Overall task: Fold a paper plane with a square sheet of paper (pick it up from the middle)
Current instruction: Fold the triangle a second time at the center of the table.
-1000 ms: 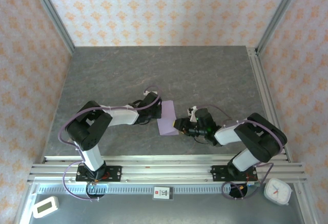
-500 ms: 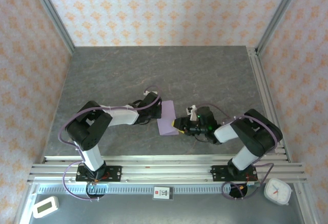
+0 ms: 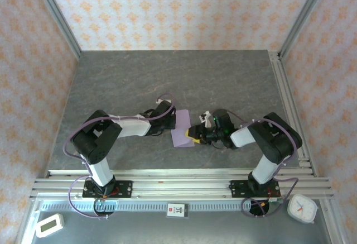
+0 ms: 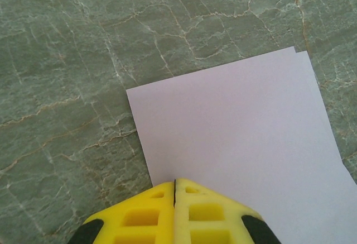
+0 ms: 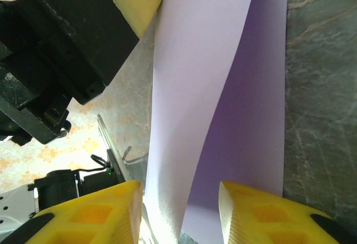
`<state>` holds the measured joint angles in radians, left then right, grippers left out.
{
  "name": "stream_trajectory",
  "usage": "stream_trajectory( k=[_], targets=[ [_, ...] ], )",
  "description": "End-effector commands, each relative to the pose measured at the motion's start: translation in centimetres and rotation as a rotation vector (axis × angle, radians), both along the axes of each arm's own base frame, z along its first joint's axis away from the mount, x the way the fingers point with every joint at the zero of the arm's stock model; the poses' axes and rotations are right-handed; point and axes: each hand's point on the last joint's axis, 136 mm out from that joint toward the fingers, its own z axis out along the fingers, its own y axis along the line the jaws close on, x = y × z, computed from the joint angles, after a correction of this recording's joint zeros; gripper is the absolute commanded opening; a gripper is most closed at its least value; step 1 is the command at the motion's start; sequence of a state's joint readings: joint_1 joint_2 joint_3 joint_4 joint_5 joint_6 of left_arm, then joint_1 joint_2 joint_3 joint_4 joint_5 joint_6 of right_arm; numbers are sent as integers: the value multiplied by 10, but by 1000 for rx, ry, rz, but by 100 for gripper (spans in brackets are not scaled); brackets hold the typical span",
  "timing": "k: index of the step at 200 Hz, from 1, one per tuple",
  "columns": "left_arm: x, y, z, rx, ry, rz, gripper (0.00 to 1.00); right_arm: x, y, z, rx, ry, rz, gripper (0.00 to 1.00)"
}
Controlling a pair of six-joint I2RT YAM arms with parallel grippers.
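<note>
The square sheet of paper (image 3: pixel 183 130) is pale lilac and lies folded double on the grey table between the two grippers. A paper plane is out of view. My left gripper (image 4: pixel 174 182) is shut, its yellow tips resting on the sheet's (image 4: pixel 234 138) near edge. In the top view the left gripper (image 3: pixel 173 122) sits at the paper's left side. My right gripper (image 5: pixel 178 191) is open at the paper's right edge, and the sheet's upper layer (image 5: pixel 189 82) curls up between its fingers. The lower layer (image 5: pixel 254 127) lies flat. The right gripper (image 3: pixel 193 133) touches the paper's lower right corner.
Aluminium rails (image 3: pixel 178 181) run along the near edge, and another rail (image 3: pixel 287 101) runs down the right side. A white clock (image 3: pixel 302 208) and a small white timer (image 3: pixel 49 225) sit in front of the rails. Patterned walls close in the table.
My right gripper has edged left and a little farther onto the paper's right edge, its arm swinging in behind it. The left arm has stayed put.
</note>
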<state>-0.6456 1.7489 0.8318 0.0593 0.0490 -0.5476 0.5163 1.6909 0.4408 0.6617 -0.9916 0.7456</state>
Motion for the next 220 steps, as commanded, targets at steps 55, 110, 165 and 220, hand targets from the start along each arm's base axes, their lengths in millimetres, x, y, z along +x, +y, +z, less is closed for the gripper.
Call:
stream_trajectory(
  k=[55,110,165,220],
  targets=[
    [-32,22,-30,91,128,-32,0,59,-11,0,-79,-155,-85,39],
    [-29,20,-26,85,115,-41,0,64,-12,-4,-85,-138,-81,37],
    [-28,18,-25,83,113,-44,0,60,-11,-6,-67,-119,-80,37],
    [-29,18,-27,80,116,-41,0,51,-15,-1,-49,-120,-93,37]
  ],
)
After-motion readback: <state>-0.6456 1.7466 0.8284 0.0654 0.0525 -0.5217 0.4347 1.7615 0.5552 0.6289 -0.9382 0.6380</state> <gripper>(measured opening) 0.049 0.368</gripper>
